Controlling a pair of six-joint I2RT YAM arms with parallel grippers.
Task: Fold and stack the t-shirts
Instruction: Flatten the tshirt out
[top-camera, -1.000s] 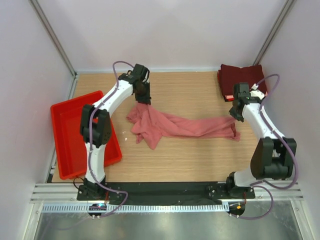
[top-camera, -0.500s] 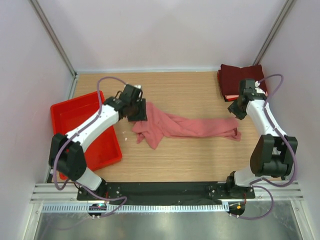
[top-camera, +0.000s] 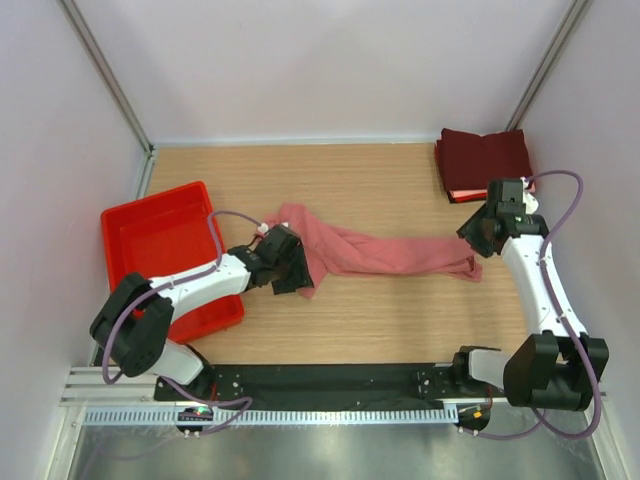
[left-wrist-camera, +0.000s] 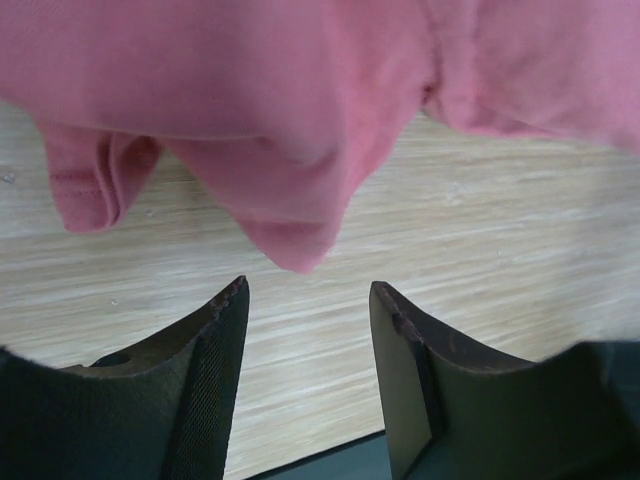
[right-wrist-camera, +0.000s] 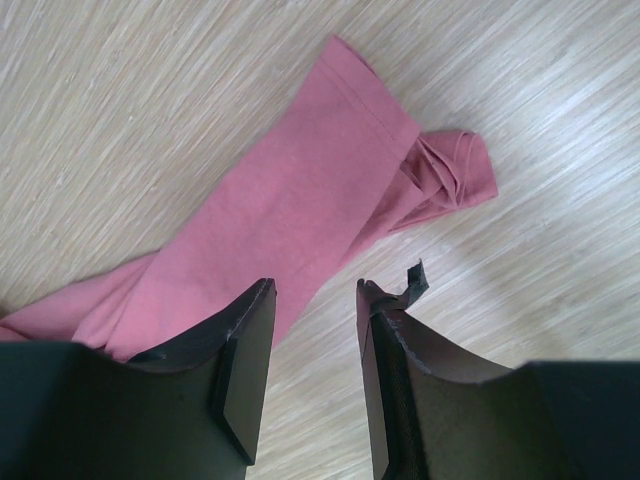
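Pink shirt (top-camera: 380, 252) lies twisted; my left tool (left-wrist-camera: 307, 290) and right tool (right-wrist-camera: 315, 290) gape empty. Best grip outer corners, spread flat.

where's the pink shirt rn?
Top view: the pink shirt lies rumpled in a strip across mid-table, left end by the left gripper near the red tray, right end at the right gripper, nearer than the maroon stack.

Salmon-pink t-shirt (right-wrist-camera: 290, 210) below parted jaws

Table (top-camera: 400, 310): pink t-shirt (top-camera: 380, 252), maroon t-shirts (top-camera: 485, 160), tray (top-camera: 130, 225).
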